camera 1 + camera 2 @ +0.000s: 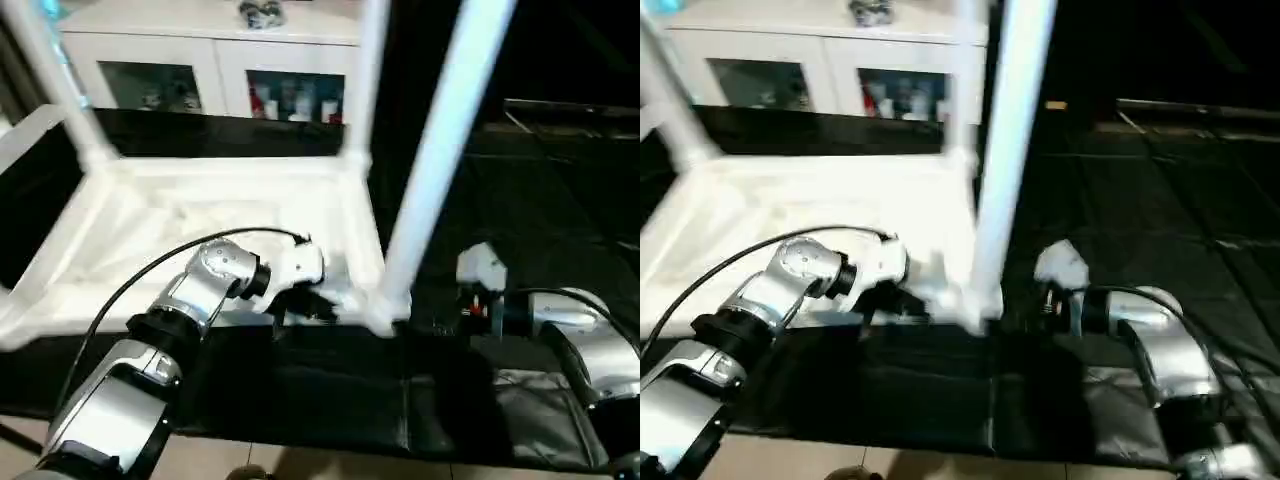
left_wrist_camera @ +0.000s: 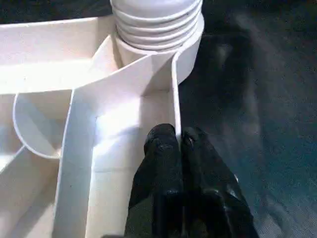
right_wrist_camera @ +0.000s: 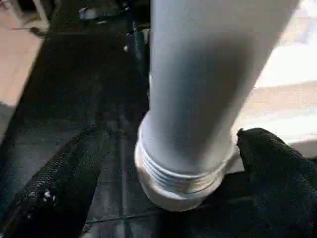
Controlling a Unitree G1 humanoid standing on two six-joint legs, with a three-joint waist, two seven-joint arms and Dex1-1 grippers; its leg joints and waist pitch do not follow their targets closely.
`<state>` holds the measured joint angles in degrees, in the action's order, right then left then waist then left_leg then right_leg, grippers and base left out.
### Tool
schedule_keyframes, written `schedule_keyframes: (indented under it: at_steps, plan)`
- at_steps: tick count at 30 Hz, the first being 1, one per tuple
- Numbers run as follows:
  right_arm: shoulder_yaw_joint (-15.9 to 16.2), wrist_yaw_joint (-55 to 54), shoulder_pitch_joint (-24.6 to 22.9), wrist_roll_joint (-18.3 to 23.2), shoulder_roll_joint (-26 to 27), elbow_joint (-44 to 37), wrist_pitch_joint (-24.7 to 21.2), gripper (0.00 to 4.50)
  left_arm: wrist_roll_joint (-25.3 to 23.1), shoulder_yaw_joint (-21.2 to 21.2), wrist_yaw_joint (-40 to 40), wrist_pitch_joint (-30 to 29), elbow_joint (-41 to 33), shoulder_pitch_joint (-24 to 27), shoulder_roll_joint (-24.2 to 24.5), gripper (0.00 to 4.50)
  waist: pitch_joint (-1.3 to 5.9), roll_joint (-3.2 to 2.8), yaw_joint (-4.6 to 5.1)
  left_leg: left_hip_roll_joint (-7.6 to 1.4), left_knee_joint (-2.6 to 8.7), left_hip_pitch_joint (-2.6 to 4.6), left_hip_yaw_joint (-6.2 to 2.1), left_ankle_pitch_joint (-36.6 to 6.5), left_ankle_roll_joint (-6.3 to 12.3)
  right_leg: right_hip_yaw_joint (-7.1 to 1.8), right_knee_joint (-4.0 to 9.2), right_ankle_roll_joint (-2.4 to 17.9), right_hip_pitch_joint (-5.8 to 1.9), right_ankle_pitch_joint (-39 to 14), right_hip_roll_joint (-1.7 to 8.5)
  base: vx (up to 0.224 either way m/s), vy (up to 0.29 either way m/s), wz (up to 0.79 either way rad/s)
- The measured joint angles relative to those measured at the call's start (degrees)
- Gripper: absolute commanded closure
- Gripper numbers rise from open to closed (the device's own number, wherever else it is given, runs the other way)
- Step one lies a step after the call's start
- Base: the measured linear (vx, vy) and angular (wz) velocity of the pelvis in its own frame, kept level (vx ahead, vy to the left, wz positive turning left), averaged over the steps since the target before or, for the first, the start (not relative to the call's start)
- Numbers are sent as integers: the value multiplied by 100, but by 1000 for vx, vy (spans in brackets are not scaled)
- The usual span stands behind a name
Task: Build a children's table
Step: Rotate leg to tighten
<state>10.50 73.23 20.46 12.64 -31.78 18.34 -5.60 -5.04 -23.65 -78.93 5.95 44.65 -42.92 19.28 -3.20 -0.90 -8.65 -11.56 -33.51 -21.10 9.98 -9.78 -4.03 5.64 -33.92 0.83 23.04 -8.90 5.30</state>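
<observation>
left gripper (image 2: pixel 179 141) jaws pinch the tabletop (image 1: pixel 160 225) rim beside the near corner socket; right gripper (image 3: pixel 143 173) jaws stand apart around the leg (image 1: pixel 440 150), whose threads show. if only partly screwed in, it could tip out.

Head stereo pair looked forward and down over both forearms, wrist cameras sat close along their fingers, all sharing the near corner leg (image 1: pixel 440 150) socket (image 2: pixel 190 49).
</observation>
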Motion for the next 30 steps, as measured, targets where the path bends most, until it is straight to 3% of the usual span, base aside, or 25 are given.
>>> schedule_keyframes:
  at_steps: [7, 8, 12, 14, 25, 30]
  plan:
    - [153, 261, 326, -202, 144, 467, 363, 4, -24, -80, -291, 140, -5, -16, 41, 450, 0, 1, 7, -1, -5, 0, 3, 0, 0, -4, -4, 0, -2, 0, 1, 0, 0, 0]
    - [179, 294, 359, -200, 174, 485, 373, 30, -21, -84, -324, 146, -11, -16, 42, 450, 0, 1, 6, -2, -5, -1, 3, 0, 0, -3, -6, -1, -2, -1, 1, 0, 0, 0]
    - [256, 367, 411, -173, 189, 512, 376, 41, -6, -96, -422, 173, -22, -15, 56, 450, 0, 1, -5, -3, -7, -4, 3, 0, 0, -3, -5, -1, -2, -3, 1, 0, 0, 0]
    - [278, 444, 430, -151, 193, 558, 357, 75, 2, -100, -470, 178, -30, -15, 64, 450, 1, 0, -6, -3, -7, -4, 4, 0, 0, -3, -5, 0, -2, -4, 1, 0, 0, 0]
    - [315, 624, 460, -107, 313, 829, 351, 160, -17, -106, -487, 188, -45, -14, 75, 450, 1, 0, -2, -4, -8, -2, 4, 0, 0, -3, -9, 0, -2, -4, 0, 0, 0, 0]
    - [313, 640, 457, -95, 316, 827, 330, 172, -25, -101, -485, 160, -45, -14, 62, 450, 1, 0, -1, -4, -7, -2, 4, 0, 0, -3, -10, 0, -2, -4, 0, 0, 0, 0]
